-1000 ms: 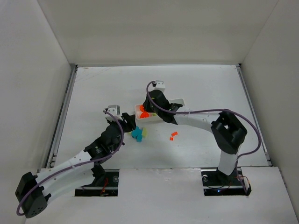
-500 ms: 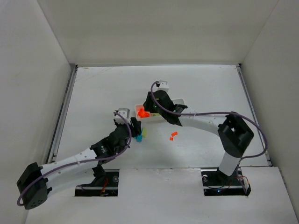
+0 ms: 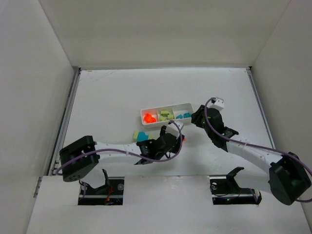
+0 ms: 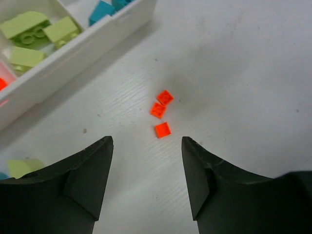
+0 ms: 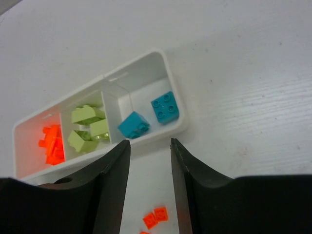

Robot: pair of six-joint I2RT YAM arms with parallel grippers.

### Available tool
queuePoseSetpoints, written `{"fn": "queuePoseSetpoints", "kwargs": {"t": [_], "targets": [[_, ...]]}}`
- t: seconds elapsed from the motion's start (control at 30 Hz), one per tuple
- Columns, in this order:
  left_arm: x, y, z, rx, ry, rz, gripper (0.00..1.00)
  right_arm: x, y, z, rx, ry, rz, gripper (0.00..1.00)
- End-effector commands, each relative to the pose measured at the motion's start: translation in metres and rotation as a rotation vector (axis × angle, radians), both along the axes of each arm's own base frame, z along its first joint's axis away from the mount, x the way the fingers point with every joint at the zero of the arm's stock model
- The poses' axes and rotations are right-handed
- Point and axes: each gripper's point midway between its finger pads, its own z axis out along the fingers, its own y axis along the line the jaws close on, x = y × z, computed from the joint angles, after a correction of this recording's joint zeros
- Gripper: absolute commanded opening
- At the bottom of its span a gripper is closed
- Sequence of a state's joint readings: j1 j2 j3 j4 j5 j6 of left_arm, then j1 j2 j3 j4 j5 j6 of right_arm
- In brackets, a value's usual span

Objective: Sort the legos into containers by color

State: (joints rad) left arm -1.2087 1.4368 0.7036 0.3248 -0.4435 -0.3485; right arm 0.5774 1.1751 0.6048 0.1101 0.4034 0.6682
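Holding two cyan legos point(image 5: 165, 107), the tray point(image 5: 168, 78) sits near three loose orange legos point(image 4: 158, 110).

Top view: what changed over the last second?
The left gripper swung right from the blue and green legos to hover open over three loose orange pieces. The right gripper withdrew rightward off the tray, open and empty. Tray and legos stayed put.

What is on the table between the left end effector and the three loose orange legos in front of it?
Nothing. In the left wrist view, only bare table separates the open left end effector from the orange legos just ahead of it.
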Motion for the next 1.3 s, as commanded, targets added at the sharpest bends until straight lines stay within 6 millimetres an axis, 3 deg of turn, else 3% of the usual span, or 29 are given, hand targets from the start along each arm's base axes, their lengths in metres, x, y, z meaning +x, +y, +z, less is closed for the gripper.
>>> {"fn": "queuePoseSetpoints", "kwargs": {"t": [0.0,0.17,0.4,0.87,1.27], "targets": [[-0.001,-0.027,0.008,-0.021,0.003,-0.045,0.55,-0.001,-0.007,0.009,0.031,-0.043,-0.013,0.47],[0.001,-0.047,-0.011,0.037,0.037,-0.043,0.52,-0.003,-0.016,0.002,0.037,-0.043,-0.032,0.5],[0.002,-0.054,-0.028,0.095,0.057,-0.029,0.4,-0.005,-0.021,-0.005,0.034,-0.037,-0.043,0.51],[0.001,-0.044,-0.058,0.169,0.074,0.026,0.39,-0.005,-0.023,-0.004,0.043,-0.043,-0.052,0.51],[0.009,-0.04,-0.07,0.183,0.082,0.036,0.26,-0.004,-0.019,-0.002,0.06,-0.053,-0.034,0.51]]}}
